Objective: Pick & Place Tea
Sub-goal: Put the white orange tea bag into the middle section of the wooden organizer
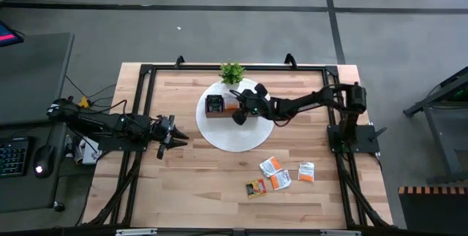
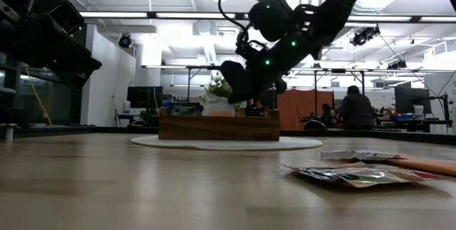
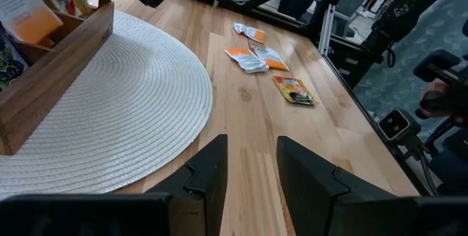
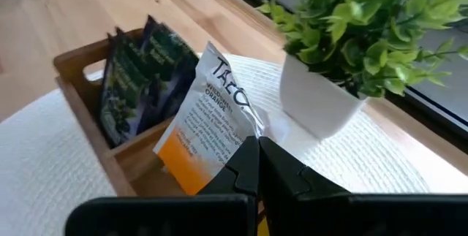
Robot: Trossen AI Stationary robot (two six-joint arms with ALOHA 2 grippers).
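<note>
A brown wooden tray [image 1: 218, 107] stands on a round white mat [image 1: 241, 137], with dark tea sachets [image 4: 135, 75] upright in one compartment. My right gripper [image 4: 257, 164] hovers over the tray, shut on a white-and-orange tea sachet [image 4: 205, 123]. Several loose tea sachets [image 1: 276, 174] lie flat on the table nearer the front right. My left gripper [image 3: 252, 181] waits at the table's left, open and holding nothing. My right gripper pinches the white-and-orange sachet by one edge [image 4: 247, 135] between its two shut fingers. The fingers slant downward from the table's right side. The sachet stands tilted ahead of them, its orange end [image 4: 183, 166] down at the tray; whether that end touches the tray I cannot tell.
A small green potted plant [image 1: 232, 72] stands on the mat just behind the tray, close to my right gripper. Black frame rails [image 1: 146, 68] run along the table's edges. Bare wood lies between the mat and the loose sachets [image 3: 252, 53].
</note>
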